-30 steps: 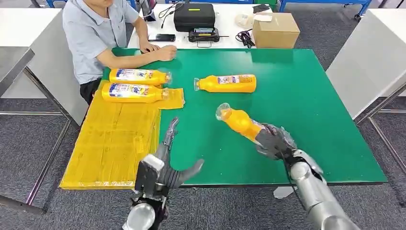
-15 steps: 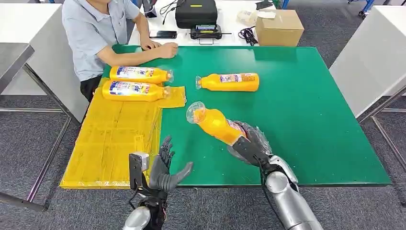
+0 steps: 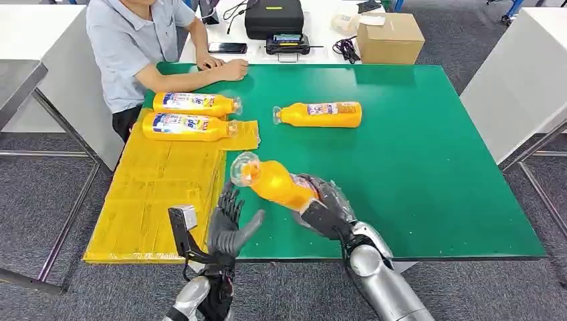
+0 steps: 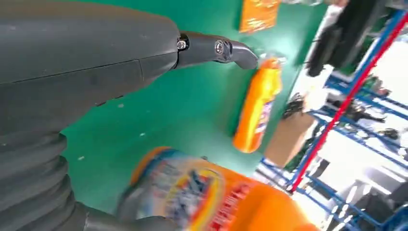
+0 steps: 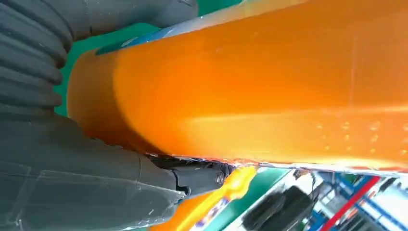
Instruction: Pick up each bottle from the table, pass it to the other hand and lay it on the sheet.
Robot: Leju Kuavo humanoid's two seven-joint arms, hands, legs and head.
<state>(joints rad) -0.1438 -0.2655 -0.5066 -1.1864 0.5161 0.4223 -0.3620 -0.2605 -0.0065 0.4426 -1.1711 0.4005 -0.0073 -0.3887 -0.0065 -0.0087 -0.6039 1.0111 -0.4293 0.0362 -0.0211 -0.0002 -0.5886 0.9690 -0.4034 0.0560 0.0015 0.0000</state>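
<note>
My right hand (image 3: 325,208) grips an orange bottle (image 3: 274,182) by its base and holds it above the green table (image 3: 414,160), its clear cap pointing toward the left. The same bottle (image 5: 260,91) shows close up in the right wrist view. My left hand (image 3: 227,224) is open just below and left of the bottle's cap, fingers spread, apart from it. The held bottle (image 4: 211,192) lies close to that hand (image 4: 96,72) in the left wrist view. Two orange bottles (image 3: 194,104) (image 3: 189,127) lie on the yellow sheet (image 3: 157,194). Another bottle (image 3: 319,114) lies on the table.
A person (image 3: 144,40) sits at the table's far left corner with an arm resting on the green top. Behind the table stand a black case (image 3: 271,19) and a cardboard box (image 3: 390,39). White tables flank both sides.
My right hand has carried the bottle leftward, toward my left hand. The left hand has stayed near the table's front edge, fingers raised and spread.
</note>
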